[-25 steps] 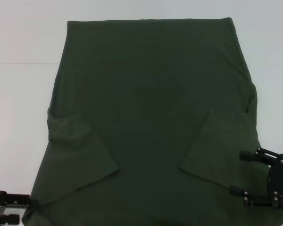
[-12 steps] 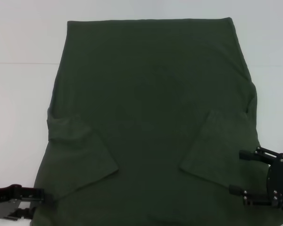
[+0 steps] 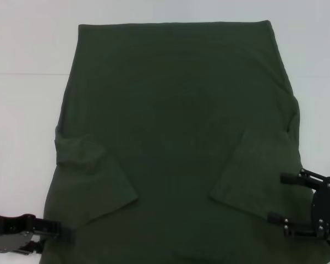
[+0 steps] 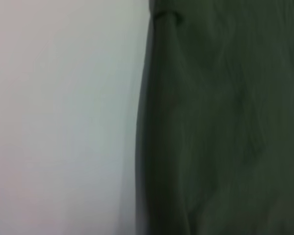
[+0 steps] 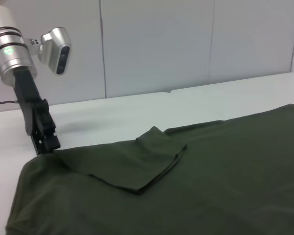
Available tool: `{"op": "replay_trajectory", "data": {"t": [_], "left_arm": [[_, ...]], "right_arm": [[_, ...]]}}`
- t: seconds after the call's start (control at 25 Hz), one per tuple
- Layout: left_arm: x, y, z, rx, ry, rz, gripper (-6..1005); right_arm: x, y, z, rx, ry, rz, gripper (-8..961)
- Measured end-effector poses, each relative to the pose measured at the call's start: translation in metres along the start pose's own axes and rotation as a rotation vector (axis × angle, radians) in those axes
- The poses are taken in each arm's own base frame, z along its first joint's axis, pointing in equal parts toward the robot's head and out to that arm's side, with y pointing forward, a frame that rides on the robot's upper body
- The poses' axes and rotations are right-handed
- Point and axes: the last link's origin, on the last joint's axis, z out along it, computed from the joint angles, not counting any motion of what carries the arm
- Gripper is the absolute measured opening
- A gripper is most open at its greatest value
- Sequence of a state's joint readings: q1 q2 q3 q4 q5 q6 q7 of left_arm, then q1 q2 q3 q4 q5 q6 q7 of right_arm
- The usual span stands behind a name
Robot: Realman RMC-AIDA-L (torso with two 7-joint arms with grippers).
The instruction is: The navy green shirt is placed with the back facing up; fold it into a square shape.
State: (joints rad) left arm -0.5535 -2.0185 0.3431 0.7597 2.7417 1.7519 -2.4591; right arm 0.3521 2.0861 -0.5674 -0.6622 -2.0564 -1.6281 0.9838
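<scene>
Navy green shirt (image 3: 176,137) cloth is what both grippers sit at, each at a near corner of the garment. The left gripper (image 3: 54,231) reaches in from the near left with its fingertips touching the shirt's left edge, just below the folded-in left sleeve (image 3: 96,181); whether the fingers are closed on the fabric cannot be told. In the right wrist view this same gripper (image 5: 46,144) stands with its tip down at the shirt's corner. The right gripper (image 3: 280,199) is at the near right — its two fingers spread wide apart, lying over the shirt's right edge just beside the folded-in right sleeve (image 3: 253,176), with nothing pinched between them.

Outward from there, the shirt lies flat on the white table (image 3: 22,121) with its plain side up, both short sleeves turned inward over the body, and its far straight edge well away from the grippers.
</scene>
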Motion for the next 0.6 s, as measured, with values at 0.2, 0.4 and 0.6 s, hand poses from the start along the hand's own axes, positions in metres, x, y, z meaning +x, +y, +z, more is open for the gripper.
{"op": "replay_trajectory", "data": {"t": [0.2,0.4,0.6], "left_arm": [[0.0019,0.0044,0.0026,0.017,-0.025,0.037,736],[0.0023,0.0032,0.0029,0.033,-0.023,0.044,646],[0.0032,0.0023,0.0012,0.042,-0.016,0.047,513]], "right_arm": [[-0.0017,-0.0022,-0.0010,0.010,-0.005,0.012,947],[-0.0024,-0.0028,-0.0013,0.011,-0.007,0.017,947],[-0.0035,-0.0031,-0.0008,0.008,-0.009,0.016,947]]}}
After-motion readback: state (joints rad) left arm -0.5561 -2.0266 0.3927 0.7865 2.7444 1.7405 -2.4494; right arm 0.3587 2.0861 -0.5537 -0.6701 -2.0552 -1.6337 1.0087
